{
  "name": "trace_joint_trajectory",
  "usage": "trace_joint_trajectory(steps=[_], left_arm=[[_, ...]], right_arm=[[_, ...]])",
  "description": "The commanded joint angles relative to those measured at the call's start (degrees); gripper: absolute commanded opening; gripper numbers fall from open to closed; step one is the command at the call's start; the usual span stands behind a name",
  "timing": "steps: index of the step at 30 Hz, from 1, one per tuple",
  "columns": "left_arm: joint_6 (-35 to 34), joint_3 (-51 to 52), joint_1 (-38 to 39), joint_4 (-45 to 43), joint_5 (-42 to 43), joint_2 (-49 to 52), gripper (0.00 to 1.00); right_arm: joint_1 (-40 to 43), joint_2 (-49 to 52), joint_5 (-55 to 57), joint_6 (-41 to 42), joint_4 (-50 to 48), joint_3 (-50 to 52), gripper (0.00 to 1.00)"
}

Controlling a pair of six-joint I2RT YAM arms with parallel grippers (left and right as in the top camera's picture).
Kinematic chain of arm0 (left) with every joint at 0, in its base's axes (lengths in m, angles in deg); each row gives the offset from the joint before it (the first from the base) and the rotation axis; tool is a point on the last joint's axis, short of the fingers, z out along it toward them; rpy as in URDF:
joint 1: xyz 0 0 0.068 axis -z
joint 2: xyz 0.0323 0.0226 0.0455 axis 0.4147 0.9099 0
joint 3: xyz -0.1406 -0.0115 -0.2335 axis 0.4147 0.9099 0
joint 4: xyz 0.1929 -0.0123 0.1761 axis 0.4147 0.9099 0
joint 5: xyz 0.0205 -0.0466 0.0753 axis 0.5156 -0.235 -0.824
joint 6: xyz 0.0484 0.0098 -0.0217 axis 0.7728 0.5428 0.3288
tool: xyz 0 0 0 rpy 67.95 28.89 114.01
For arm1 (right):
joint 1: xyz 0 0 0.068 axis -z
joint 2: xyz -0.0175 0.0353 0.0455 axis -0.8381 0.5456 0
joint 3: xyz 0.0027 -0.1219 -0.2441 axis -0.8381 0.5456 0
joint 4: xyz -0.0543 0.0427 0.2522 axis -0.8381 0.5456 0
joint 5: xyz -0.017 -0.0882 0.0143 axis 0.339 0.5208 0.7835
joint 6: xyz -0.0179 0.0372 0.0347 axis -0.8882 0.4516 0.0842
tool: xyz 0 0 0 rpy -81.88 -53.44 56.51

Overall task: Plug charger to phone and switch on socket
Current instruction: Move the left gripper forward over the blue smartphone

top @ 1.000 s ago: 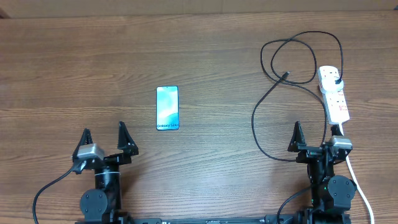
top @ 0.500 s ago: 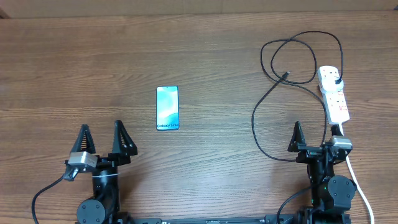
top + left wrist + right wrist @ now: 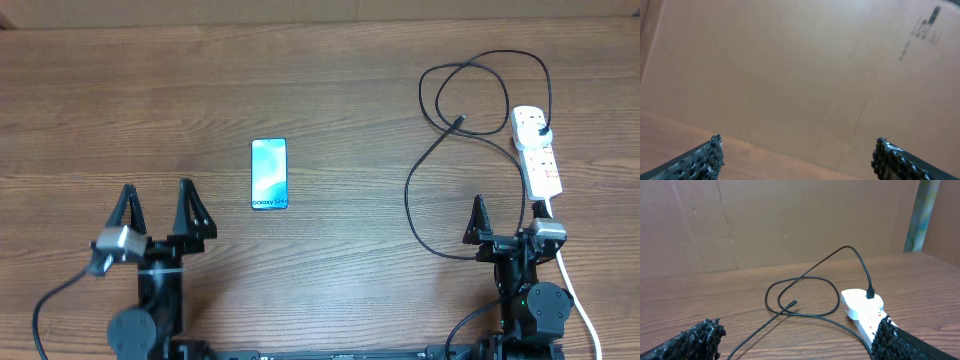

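The phone (image 3: 269, 174) lies flat on the wooden table, blue-teal screen up, "Galaxy" text at its near short edge. The charger, a thin black cable (image 3: 408, 190), loops at the right; its free plug tip (image 3: 459, 122) lies on the wood and its white adapter (image 3: 540, 126) sits in the far end of the white socket strip (image 3: 540, 160). My left gripper (image 3: 157, 192) is open and empty, near-left of the phone. My right gripper (image 3: 510, 215) is open and empty, just near of the strip. The right wrist view shows the plug tip (image 3: 792, 302), adapter (image 3: 870, 294) and strip (image 3: 860, 305) ahead of the gripper (image 3: 797, 330).
The strip's white lead (image 3: 580, 300) runs along the right arm toward the near edge. A brown cardboard wall (image 3: 800, 65) fills the left wrist view, with only the left gripper (image 3: 797, 150) fingertips low in frame. Bare wood lies between the phone and the cable.
My left gripper has risen, its camera now tilted up at the cardboard wall. The right arm, phone, cable and strip have not moved.
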Motion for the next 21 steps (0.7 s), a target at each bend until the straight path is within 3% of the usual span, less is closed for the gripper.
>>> trace_joint_trajectory(steps=[1, 13, 21], left_arm=[[0.5, -6.6, 0.3, -0.2, 2.2, 8.7, 1.00], [0.7, -27.1, 0.4, 6.3, 15.4, 34.4, 1.00], [0.7, -34.9, 0.4, 5.8, 25.1, 45.0, 1.00]], right_arm=[[-0.2, -0.6, 0.6, -0.1, -0.3, 0.6, 1.00], [-0.2, -0.6, 0.6, -0.1, -0.3, 0.6, 1.00], [-0.2, -0.6, 0.6, -0.1, -0.3, 0.6, 1.00]])
